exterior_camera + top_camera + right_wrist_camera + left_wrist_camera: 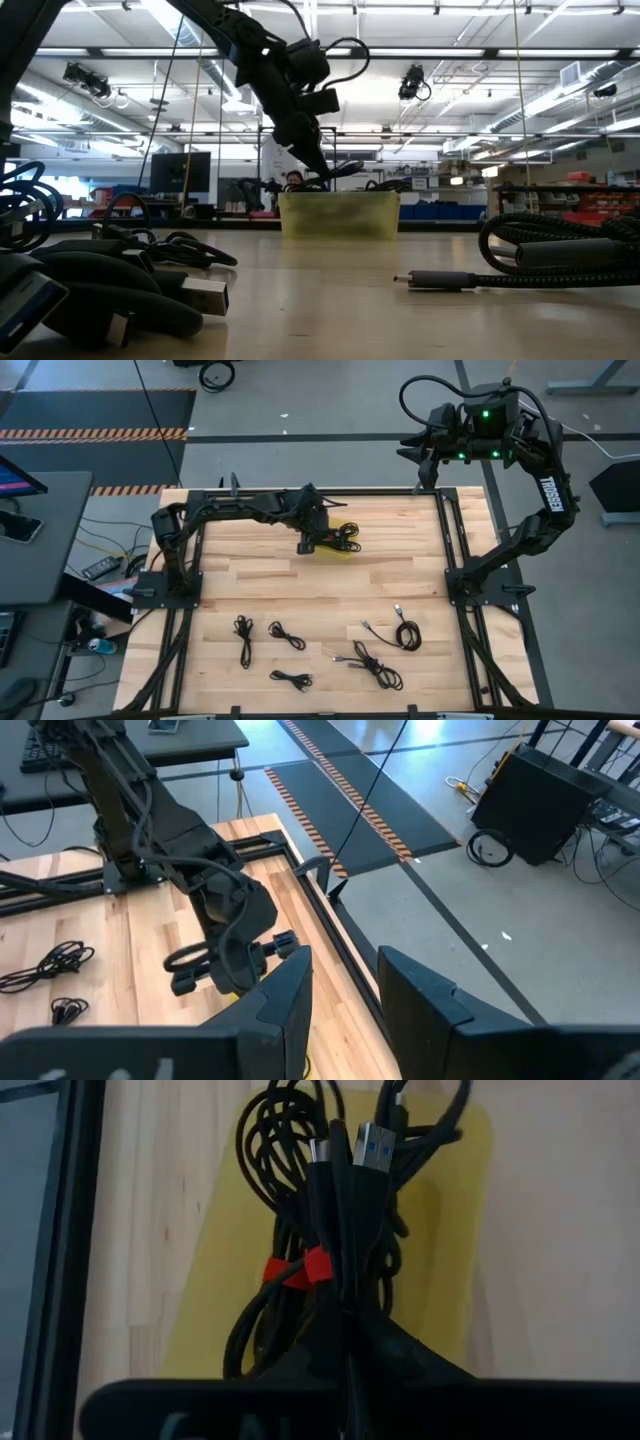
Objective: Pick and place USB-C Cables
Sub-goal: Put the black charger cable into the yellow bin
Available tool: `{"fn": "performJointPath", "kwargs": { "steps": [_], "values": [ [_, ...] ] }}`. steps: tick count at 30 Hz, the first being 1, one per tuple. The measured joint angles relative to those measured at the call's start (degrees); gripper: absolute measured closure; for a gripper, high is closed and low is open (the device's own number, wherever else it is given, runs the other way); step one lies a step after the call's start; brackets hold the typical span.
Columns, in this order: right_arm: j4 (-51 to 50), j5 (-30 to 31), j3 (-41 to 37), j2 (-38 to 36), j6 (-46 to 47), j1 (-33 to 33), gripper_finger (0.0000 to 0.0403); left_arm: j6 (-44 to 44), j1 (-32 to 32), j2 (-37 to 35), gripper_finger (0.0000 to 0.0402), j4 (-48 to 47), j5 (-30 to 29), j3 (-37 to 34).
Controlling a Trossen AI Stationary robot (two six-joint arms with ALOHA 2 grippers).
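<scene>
High view: the left arm reaches across the far part of the wooden tabletop [300,585], and its left gripper [312,540] sits over the yellow tray [338,553], closed on a bundled USB-C cable [345,536] whose loops spill over the tray's right edge. Five more USB-C cables lie loose along the near side of the tabletop: one coil at [243,638], one at [286,635], one at [291,679], a larger tangle at [372,663], and a round coil at [408,632]. The right arm is folded up past the far right corner, its right gripper [422,452] hanging beyond the tabletop's edge, above the floor.

Low view: the left gripper [318,160] comes down from above to the rim of the yellow tray [340,216], with black cable loops [350,172] showing just above that rim. Blurred cable plugs fill the near left, and a braided cable [540,255] lies at the right.

Left wrist view: the held cable bundle [330,1230], tied with a red band [300,1270], hangs between the fingers over the yellow tray [450,1260]; a USB plug [372,1145] points away from the camera.

Right wrist view: the right gripper [345,985] stands open, its fingers apart with nothing between them; the left arm [200,870] is seen farther off over the tabletop.
</scene>
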Motion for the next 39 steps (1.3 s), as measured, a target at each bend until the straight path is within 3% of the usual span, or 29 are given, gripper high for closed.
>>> {"fn": "performJointPath", "kwargs": {
  "steps": [8, 17, 25, 32, 35, 39],
  "values": [
    [0.0, -0.3, 0.0, 0.0, 0.0, 0.4, 0.0281, -0.7, 0.6, 4.8, 0.0387, 0.7, 0.4, 0.0],
    [0.0, -0.4, 0.0, 0.0, -0.1, 0.4, 0.0281, -0.5, -0.1, 5.3, 0.0383, 2.1, 0.5, 0.1],
    [-0.1, -0.4, 0.0, 0.0, -0.5, 0.4, 0.0281, 0.0, -1.0, 3.3, 0.0305, 2.1, -1.3, 0.0],
    [-0.1, -0.4, 0.0, 0.0, -1.5, 0.4, 0.0281, 1.5, -1.5, -2.7, 0.0264, 2.6, -5.3, 0.0],
    [-0.1, -0.5, 0.0, 0.0, -1.6, 0.4, 0.0281, -4.3, -2.3, -6.4, 0.0251, 0.8, -8.3, 0.0],
    [-0.6, -0.4, 0.0, 0.0, -1.6, 0.4, 0.0281, -22.4, -4.4, -12.5, 0.0243, -10.4, -10.8, 0.1]
  ]
}}
